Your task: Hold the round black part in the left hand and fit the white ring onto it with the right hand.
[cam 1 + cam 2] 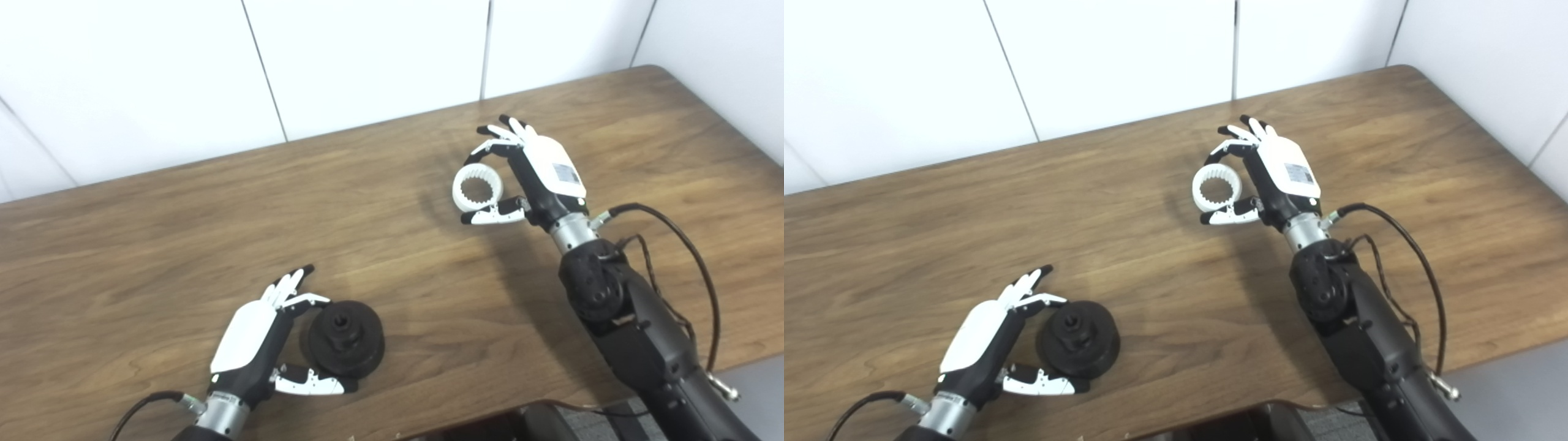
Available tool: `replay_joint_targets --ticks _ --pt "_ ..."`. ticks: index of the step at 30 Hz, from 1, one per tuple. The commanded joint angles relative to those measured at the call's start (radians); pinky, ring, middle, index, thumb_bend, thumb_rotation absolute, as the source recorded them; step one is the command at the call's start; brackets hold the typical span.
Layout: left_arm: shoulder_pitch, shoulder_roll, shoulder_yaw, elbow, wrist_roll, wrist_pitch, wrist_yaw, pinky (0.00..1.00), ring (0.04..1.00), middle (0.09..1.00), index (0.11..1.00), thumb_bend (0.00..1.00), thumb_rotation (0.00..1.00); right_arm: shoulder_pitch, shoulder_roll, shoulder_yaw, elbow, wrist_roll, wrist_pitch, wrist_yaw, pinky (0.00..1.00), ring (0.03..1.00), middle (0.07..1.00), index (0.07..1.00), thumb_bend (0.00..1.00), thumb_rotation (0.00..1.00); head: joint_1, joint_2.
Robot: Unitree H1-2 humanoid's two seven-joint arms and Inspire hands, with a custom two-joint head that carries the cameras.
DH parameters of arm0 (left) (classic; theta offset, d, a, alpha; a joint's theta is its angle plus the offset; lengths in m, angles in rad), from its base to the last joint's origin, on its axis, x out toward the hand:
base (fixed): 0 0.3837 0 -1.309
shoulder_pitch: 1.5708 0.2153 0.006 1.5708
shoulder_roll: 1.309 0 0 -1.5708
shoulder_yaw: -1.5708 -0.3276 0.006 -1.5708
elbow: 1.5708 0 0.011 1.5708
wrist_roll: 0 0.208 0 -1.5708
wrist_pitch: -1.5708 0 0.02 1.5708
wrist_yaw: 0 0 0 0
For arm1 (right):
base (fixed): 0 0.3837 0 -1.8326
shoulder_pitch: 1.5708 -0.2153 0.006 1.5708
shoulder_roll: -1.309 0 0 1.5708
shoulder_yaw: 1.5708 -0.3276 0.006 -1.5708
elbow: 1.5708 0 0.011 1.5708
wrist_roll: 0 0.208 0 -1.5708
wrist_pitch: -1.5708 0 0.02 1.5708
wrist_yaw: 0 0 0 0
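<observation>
- White panelled wall behind; wooden table [392, 257] fills most of both views, w/ grey floor at the bottom right corner.
- Left hand [263, 343] near table's front edge: fingers and thumb curled round the round black part [346, 339], pinching its rim from far and near sides. Part seems to rest on the table, hub facing up.
- Right hand [527, 177] further back, right of centre: white ring [478, 188] pinched btwn fingertips [484, 150] on top and thumb [490, 215] below. Ring has toothed inner edge, opening faces the cameras.
- Ring and black part well apart.
- Black cable [692, 257] loops beside right forearm.
</observation>
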Motion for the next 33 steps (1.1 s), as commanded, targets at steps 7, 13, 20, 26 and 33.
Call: replay_joint_targets --ticks 7,13,20,26,33 --pt "-0.029 -0.022 -0.012 -0.026 0.042 0.008 0.008 1.00 1.000 1.000 0.621 0.95 0.36 0.012 0.014 -0.012 -0.187 0.045 -0.022 0.057 1.00 0.977 0.868 0.481 0.52 0.14 0.093 0.020" --pt "-0.032 -0.042 -0.021 -0.026 0.058 0.022 0.005 1.00 1.000 1.000 0.622 0.95 0.34 0.055 0.044 -0.002 -0.286 0.106 -0.006 0.126 0.98 0.988 0.871 0.481 0.52 0.14 0.153 0.031" --pt "-0.038 -0.055 -0.029 -0.028 0.071 0.036 0.001 1.00 1.000 1.000 0.618 0.96 0.35 0.098 0.089 0.023 -0.344 0.151 -0.022 0.181 0.91 0.986 0.858 0.481 0.52 0.14 0.187 0.043" --pt "-0.041 -0.063 -0.034 -0.026 0.084 0.040 0.003 1.00 1.000 1.000 0.617 0.96 0.35 0.139 0.115 0.061 -0.372 0.162 -0.037 0.210 0.98 0.979 0.854 0.482 0.52 0.14 0.198 0.049" --pt "-0.047 -0.072 -0.037 -0.019 0.095 0.036 0.009 1.00 1.000 1.000 0.615 0.96 0.35 0.181 0.127 0.111 -0.396 0.173 -0.039 0.253 0.98 0.999 0.874 0.483 0.52 0.14 0.207 0.054"
